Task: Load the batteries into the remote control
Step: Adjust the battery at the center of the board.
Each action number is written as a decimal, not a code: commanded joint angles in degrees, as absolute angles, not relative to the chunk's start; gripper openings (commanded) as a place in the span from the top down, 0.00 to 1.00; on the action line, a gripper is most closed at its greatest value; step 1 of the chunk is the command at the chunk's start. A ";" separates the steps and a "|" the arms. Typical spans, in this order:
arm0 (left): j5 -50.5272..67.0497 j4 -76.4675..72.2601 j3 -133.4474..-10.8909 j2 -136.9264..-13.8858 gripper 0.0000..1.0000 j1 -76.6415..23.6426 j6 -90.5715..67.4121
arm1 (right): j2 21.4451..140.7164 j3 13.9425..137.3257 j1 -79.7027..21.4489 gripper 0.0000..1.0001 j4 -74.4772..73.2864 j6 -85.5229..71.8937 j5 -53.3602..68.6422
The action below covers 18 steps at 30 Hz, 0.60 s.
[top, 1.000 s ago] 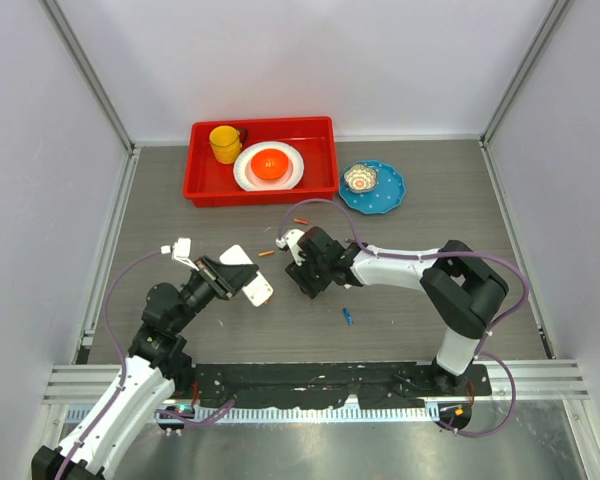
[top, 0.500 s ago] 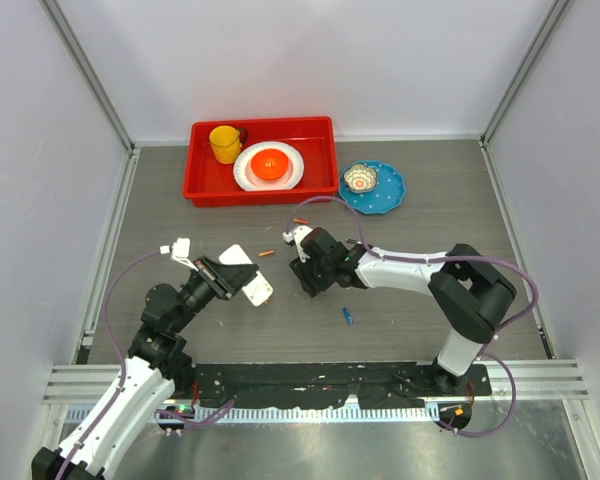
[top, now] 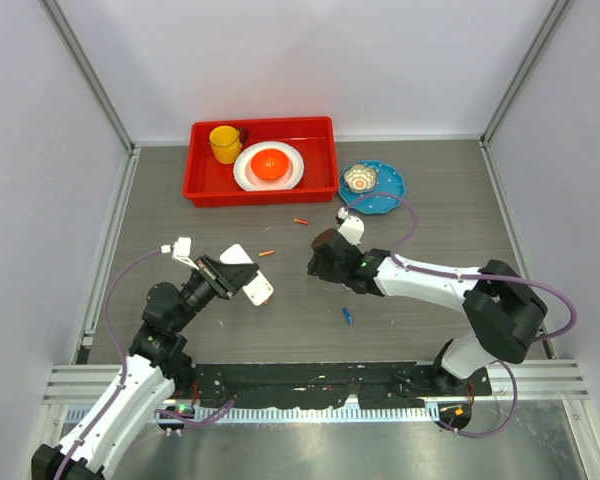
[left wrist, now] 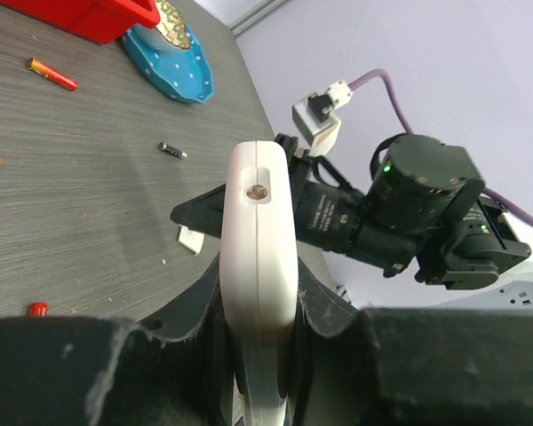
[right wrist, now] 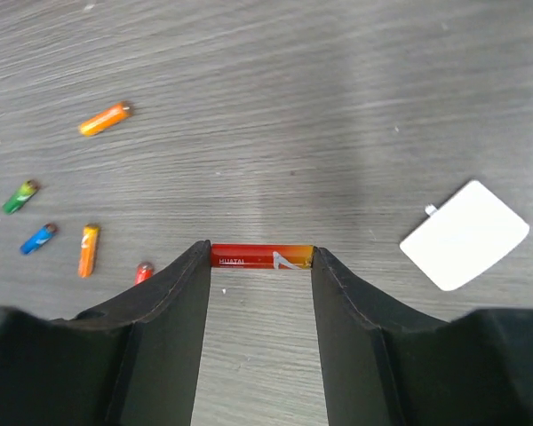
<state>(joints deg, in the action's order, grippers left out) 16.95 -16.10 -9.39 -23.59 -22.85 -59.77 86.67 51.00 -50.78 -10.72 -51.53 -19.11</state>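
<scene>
My left gripper is shut on the white remote control and holds it above the table. In the left wrist view the remote stands edge-on between the fingers. My right gripper is shut on a red-orange battery, gripped end to end between the fingertips just over the table. Loose batteries lie around: orange, red, blue. In the right wrist view there are orange, green, blue and another orange. A small white cover lies flat on the table.
A red tray at the back holds a yellow cup and a white plate with an orange bowl. A blue plate with a small bowl sits to its right. A dark battery lies near that plate.
The right arm has swung to the right and its wrist has turned; the gripper now sits a little right of where it was. The left arm and remote have not moved.
</scene>
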 commanded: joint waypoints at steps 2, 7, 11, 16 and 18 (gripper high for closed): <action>17.14 -19.86 -10.02 -23.47 1.00 -22.59 -60.12 | 91.66 55.26 -53.78 0.99 -19.66 -67.41 -29.95; 17.31 -18.81 -10.37 -23.47 1.00 -22.59 -59.50 | 100.35 62.22 -55.72 0.99 -29.60 -71.97 -34.45; 17.32 -18.20 -10.37 -23.12 1.00 -22.59 -59.33 | 104.75 67.05 -56.42 0.99 -36.02 -74.70 -34.98; 17.23 -17.67 -10.11 -22.68 1.00 -22.59 -59.15 | 106.26 67.94 -56.69 0.93 -36.65 -74.10 -34.37; 17.14 -17.58 -10.02 -22.59 1.00 -22.59 -59.15 | 106.96 68.29 -56.69 0.81 -36.83 -73.22 -34.02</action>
